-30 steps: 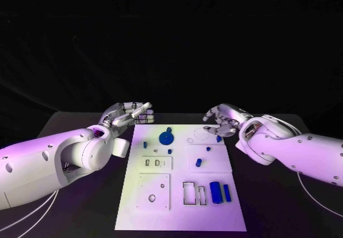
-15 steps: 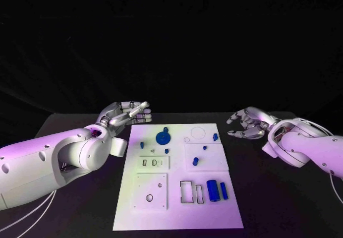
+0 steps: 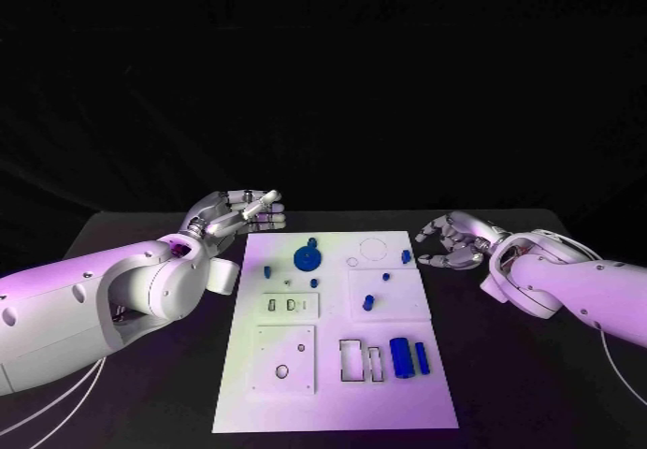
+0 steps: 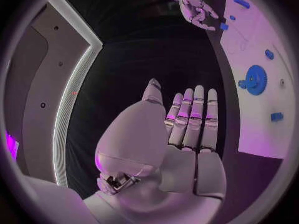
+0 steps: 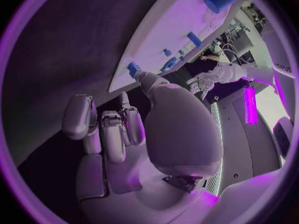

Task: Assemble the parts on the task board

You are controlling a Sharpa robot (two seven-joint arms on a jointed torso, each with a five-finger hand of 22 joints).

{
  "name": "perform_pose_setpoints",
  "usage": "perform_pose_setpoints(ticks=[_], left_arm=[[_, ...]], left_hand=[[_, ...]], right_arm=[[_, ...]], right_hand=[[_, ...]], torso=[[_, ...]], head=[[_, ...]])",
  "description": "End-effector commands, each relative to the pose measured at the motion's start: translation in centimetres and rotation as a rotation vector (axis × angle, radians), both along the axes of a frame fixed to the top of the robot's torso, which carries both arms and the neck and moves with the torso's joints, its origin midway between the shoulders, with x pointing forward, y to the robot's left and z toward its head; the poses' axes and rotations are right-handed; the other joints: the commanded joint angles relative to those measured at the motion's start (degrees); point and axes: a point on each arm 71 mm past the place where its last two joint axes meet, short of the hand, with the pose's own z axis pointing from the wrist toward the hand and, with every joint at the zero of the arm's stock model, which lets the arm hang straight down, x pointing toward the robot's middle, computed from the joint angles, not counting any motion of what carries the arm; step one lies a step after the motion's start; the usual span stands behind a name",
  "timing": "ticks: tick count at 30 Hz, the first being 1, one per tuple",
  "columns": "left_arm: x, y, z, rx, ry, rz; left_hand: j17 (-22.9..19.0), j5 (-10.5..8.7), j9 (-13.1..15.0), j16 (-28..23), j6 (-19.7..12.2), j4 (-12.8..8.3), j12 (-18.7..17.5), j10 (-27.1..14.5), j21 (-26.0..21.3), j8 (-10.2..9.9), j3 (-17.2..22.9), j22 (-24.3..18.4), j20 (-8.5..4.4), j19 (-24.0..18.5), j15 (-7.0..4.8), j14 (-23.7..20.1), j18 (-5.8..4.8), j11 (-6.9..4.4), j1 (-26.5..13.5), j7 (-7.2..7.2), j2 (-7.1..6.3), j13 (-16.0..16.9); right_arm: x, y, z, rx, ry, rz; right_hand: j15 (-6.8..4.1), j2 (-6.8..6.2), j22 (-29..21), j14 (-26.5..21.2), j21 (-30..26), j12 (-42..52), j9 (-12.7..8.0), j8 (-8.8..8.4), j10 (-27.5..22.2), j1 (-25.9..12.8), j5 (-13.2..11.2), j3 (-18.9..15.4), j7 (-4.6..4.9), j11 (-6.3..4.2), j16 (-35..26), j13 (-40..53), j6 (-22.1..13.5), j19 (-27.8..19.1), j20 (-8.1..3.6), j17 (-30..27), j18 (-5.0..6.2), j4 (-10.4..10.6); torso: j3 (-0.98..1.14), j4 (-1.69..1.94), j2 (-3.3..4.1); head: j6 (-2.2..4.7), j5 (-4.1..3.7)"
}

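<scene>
The task board (image 3: pixel 337 327) lies flat in the middle of the black bench (image 3: pixel 539 374), so both arms can reach it. The blue parts sit on it: a gear (image 3: pixel 309 257) and small pegs at the far end, two bars (image 3: pixel 409 356) near the robot. The left hand (image 3: pixel 240 215) hovers just off the board's far left corner, fingers straight and close together, holding nothing. The right hand (image 3: pixel 456 239) hangs beside the far right corner, fingers curled apart and empty, probably poised for the nearest peg (image 3: pixel 406 256)

Matt white task board (image 3: pixel 405 393), glossy blue plastic parts (image 3: pixel 403 359), matt black table (image 3: pixel 525 374)
</scene>
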Motion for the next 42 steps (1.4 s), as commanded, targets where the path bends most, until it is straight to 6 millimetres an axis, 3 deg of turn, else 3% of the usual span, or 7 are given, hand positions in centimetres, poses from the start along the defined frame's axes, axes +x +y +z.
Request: perform_pose_setpoints(ticks=[1, 4, 11, 22, 42], left_arm=[[0.0, -0.2, 0.1, -0.012, -0.009, -0.018], [0.0, -0.1, 0.1, -0.011, -0.007, -0.018], [0.0, -0.1, 0.1, -0.010, -0.004, -0.018], [0.0, -0.1, 0.1, -0.009, -0.003, -0.018], [0.0, -0.1, 0.1, -0.008, -0.002, -0.016]], left_hand=[[0.1, 0.17, 0.1, -0.2, -0.3, 0.0, -0.2, 0.0, -0.2, 0.0, -0.4, -0.1, 0.08, 0.1, 0.21, -0.1, 0.69, 0.42, 0.2, 1.53, 0.56, 0.1], [0.1, 0.17, 0.1, -0.2, -0.3, 0.0, -0.2, 0.0, -0.2, 0.0, -0.4, -0.1, 0.08, 0.1, 0.21, -0.1, 0.69, 0.42, 0.2, 1.53, 0.56, 0.1], [0.1, 0.12, 0.1, -0.2, -0.4, -0.1, -0.3, 0.0, -0.3, 0.0, -0.5, -0.1, 0.09, 0.1, 0.22, -0.2, 0.69, 0.43, 0.2, 1.54, 0.56, 0.1], [0.1, 0.10, 0.1, -0.2, -0.4, -0.1, -0.3, 0.0, -0.3, 0.0, -0.6, -0.1, 0.09, 0.1, 0.23, -0.2, 0.70, 0.44, 0.2, 1.56, 0.54, 0.1], [0.2, 0.10, 0.1, -0.2, -0.6, -0.1, -0.3, 0.0, -0.3, -0.1, -0.7, -0.1, 0.09, 0.1, 0.23, -0.2, 0.69, 0.46, 0.3, 1.61, 0.58, 0.1]], right_arm=[[0.0, 0.6, -0.4, 0.001, 0.010, 0.023], [0.0, 0.8, -0.6, 0.002, 0.013, 0.025], [0.1, 1.3, -0.8, 0.004, 0.018, 0.029], [0.4, 2.0, -1.1, 0.000, 0.027, 0.036], [0.6, 2.6, -1.8, -0.013, 0.042, 0.043]], right_hand=[[0.29, 0.11, 0.1, 5.9, 0.2, 0.4, -0.1, -0.21, 0.2, 0.8, -0.2, -0.3, 0.11, 0.10, 0.2, 3.6, -0.3, 0.2, 0.30, 14.9, 0.24, 0.0], [0.33, 0.53, 0.2, 5.9, 0.2, 0.5, -0.1, -0.05, 0.3, 1.0, -0.1, -0.3, 0.11, 0.10, 0.2, 3.7, 0.1, 0.3, 0.34, 15.0, 0.24, 0.0], [0.24, 1.18, 0.5, 6.0, 0.4, 0.8, 0.0, 0.69, 0.5, 1.5, 0.1, 0.0, -0.09, -0.05, 0.2, 4.0, 1.7, 0.5, 0.34, 15.1, 0.22, -0.1], [-0.02, 1.79, 0.8, 6.0, 0.6, 1.2, 0.0, 1.12, 1.0, 2.1, 0.4, 1.1, -0.40, -0.36, 0.2, 4.5, 3.3, 0.7, 0.14, 15.1, 0.16, -0.4], [-0.21, 2.13, 0.9, 6.0, 0.6, 1.4, -0.1, 1.40, 1.2, 2.4, 0.5, 2.2, -0.65, -0.58, 0.2, 4.8, 4.6, 0.7, -0.04, 15.1, 0.16, -0.8]], torso=[[-0.02, 0.08, 0.07], [0.01, 0.01, 0.08], [0.03, 0.01, -0.01], [0.09, 0.04, 0.00], [0.09, 0.01, 0.05]], head=[[-0.10, -0.11], [-0.01, 0.20], [-0.25, 0.09], [-0.06, 0.09], [-0.29, 0.52]])
